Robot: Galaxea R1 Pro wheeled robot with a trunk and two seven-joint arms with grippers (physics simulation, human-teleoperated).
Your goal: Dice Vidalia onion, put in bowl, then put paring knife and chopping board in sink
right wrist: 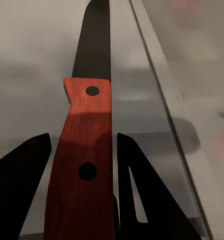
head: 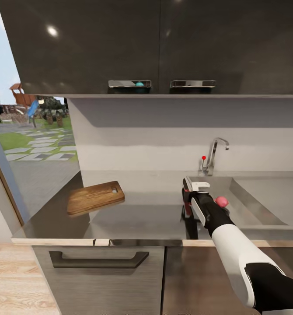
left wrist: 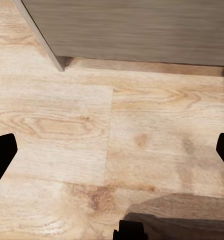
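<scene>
In the right wrist view the paring knife (right wrist: 86, 115), with a red-orange handle and a dark blade, lies between the fingers of my right gripper (right wrist: 81, 137), which is shut on its handle. In the head view that gripper (head: 191, 184) is low over the grey countertop (head: 155, 210), at the left rim of the sink (head: 269, 197). The pink Vidalia onion (head: 221, 201) sits in the sink just right of my forearm. The brown chopping board (head: 95, 197) lies on the countertop to the left. My left gripper (left wrist: 112, 150) hangs open over the wooden floor. The bowl is out of view.
A chrome tap (head: 215, 154) with a red knob stands behind the sink. Dark wall cabinets (head: 155, 43) hang overhead. Grey base cabinets with a drawer handle (head: 98, 260) sit below the counter edge. A window opens to the left.
</scene>
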